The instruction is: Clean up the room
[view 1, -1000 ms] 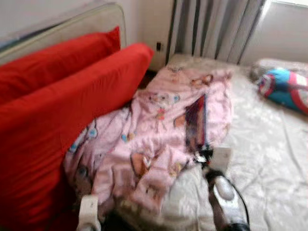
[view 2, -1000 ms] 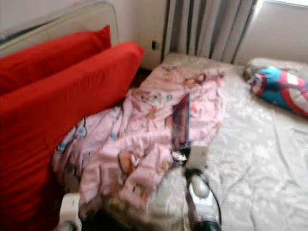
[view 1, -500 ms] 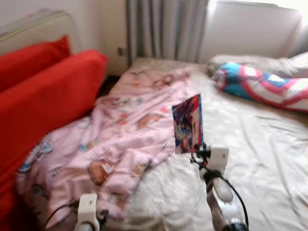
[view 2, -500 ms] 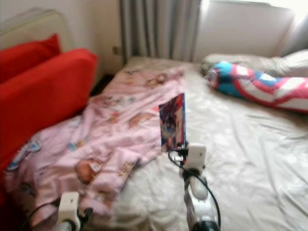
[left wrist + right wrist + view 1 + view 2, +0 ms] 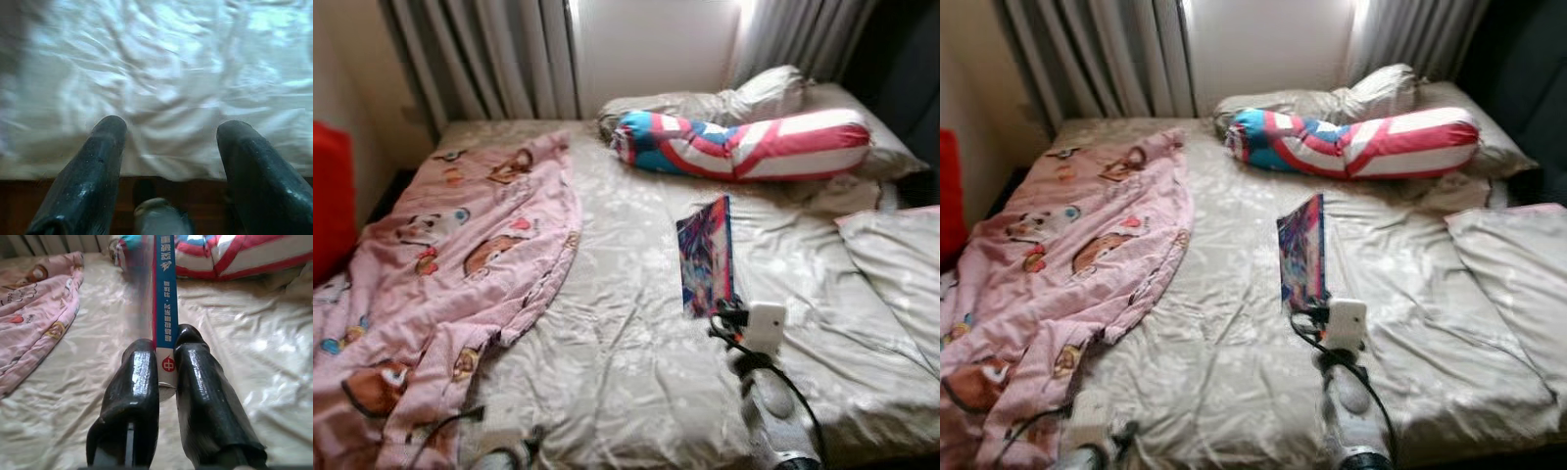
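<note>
The right gripper [image 5: 166, 362] was clamped on the lower edge of a thin book [image 5: 706, 253], its two black fingers [image 5: 139, 382] pressed against either side of the spine. The book stood upright above the gripper, its colourful cover facing the robot's left and its blue spine with printed characters toward the wrist camera. Under the gripper and the book lay the bed [image 5: 636, 343], covered in a wrinkled pale sheet.

Well beyond the book, at the far end of the bed, a long bolster pillow [image 5: 744, 145] in red, white and blue stripes lay crosswise, with a pale pillow [image 5: 744, 98] just behind it against the wall and grey curtains [image 5: 489, 59]. Off to the left of the right gripper, a pink blanket [image 5: 431, 284] printed with cartoon figures was spread loosely over that side of the bed, well apart from the book. To the gripper's right lay a folded pale cover [image 5: 896, 264].

The left gripper [image 5: 168, 161] hung low at the near edge of the bed, its fingers [image 5: 93, 171] spread wide with nothing between them, pointing at the bare sheet.
</note>
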